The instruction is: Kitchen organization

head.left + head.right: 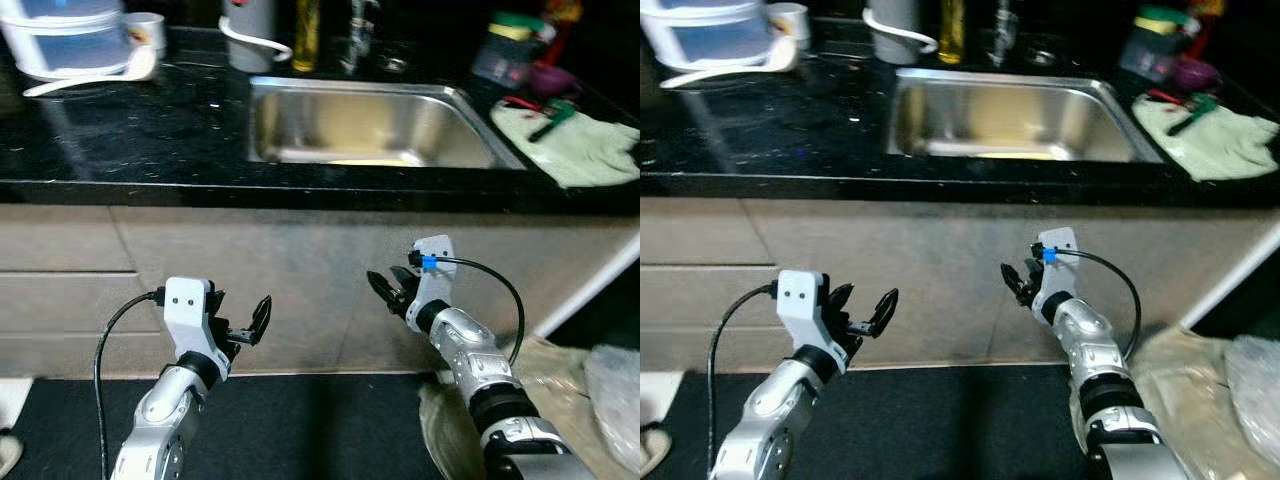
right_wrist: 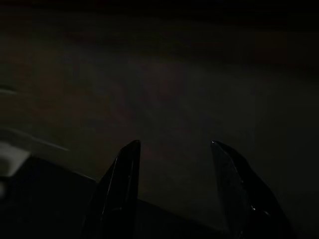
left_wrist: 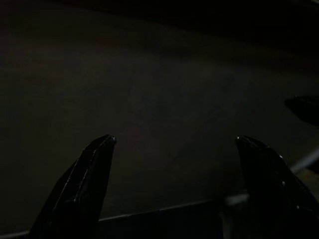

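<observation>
Left eye view takes in a black stone counter (image 1: pixel 130 130) across the upper half of the frame, with a steel sink (image 1: pixel 370 125) set into its middle. At the upper left of the frame stands a white and blue container (image 1: pixel 70 35) with a small white cup (image 1: pixel 147 30) beside it. At the upper middle, behind the sink, are a grey jug (image 1: pixel 250 30) and a yellowish bottle (image 1: pixel 306 30). At the right of the frame a pale green cloth (image 1: pixel 575 145) lies on the counter with a green-handled tool (image 1: pixel 550 118) on it. No writing or label is legible anywhere.

Below the counter edge, in the lower half of the frame, both arms are raised before the beige cabinet front (image 1: pixel 300 290). The left gripper (image 1: pixel 243 322) sits at lower left, fingers spread and holding nothing. The right gripper (image 1: pixel 392 291) sits at lower middle-right, fingers parted and empty. A crumpled plastic bag (image 1: pixel 590 400) lies at the lower right corner.

Both wrist views are very dark. The left wrist view adds two black fingertips (image 3: pixel 94 164) set wide apart before a dim flat surface; the right wrist view shows its fingertips (image 2: pixel 127 169) apart as well, touching nothing.
</observation>
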`<state>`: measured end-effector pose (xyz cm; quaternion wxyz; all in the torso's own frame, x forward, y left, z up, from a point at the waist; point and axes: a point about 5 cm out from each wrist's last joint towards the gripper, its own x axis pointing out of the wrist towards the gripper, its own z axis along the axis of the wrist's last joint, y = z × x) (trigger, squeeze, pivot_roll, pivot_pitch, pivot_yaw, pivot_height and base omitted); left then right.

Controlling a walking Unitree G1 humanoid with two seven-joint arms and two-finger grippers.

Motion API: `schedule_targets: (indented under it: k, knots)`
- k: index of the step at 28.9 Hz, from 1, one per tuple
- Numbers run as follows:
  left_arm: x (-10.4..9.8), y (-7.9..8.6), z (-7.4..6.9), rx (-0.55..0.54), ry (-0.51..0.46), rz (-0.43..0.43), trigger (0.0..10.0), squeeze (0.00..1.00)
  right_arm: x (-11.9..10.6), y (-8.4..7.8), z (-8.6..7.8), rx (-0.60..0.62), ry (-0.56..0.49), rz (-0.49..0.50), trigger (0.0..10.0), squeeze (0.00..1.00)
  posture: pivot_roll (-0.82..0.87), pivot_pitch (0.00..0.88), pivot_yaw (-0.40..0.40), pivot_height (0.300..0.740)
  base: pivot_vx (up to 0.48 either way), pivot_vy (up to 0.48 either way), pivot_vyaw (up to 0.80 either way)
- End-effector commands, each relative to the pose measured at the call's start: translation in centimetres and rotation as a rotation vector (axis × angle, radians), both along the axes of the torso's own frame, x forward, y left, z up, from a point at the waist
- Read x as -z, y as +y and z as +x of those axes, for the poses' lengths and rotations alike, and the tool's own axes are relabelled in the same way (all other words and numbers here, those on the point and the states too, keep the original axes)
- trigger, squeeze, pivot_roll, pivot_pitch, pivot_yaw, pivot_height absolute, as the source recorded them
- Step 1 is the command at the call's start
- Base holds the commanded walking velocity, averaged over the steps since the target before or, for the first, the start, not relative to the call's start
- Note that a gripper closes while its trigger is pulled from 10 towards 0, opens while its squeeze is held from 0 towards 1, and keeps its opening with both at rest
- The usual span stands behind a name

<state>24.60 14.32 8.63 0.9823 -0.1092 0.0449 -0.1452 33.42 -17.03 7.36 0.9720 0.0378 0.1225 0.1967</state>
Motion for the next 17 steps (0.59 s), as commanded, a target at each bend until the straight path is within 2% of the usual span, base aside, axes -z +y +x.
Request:
schedule_targets:
  k: [1,12,16,17]
  knots:
    - [0.05,-0.15,-0.15,0.009,0.010,0.001,10.0,0.00,0.14,0.15,0.03,-0.013,0.000,-0.005,10.0,0.00,0.06,0.000,-0.090,0.732,0.000,0.000,0.79]
    - [-0.28,-0.05,-0.20,-0.042,-0.004,0.042,10.0,0.00,0.20,0.17,0.11,-0.031,0.001,0.010,10.0,0.00,0.06,0.000,-0.096,0.732,0.000,0.000,0.79]
    - [-0.75,-0.97,-0.27,0.025,-0.063,0.158,10.0,0.00,0.17,0.35,0.12,-0.054,-0.003,0.020,10.0,0.00,0.06,0.000,-0.093,0.732,0.000,0.000,0.79]
    - [-0.75,-0.97,-0.27,0.025,-0.063,0.158,10.0,0.00,0.17,0.35,0.12,-0.054,-0.003,0.020,10.0,0.00,0.06,0.000,-0.093,0.732,0.000,0.000,0.79]
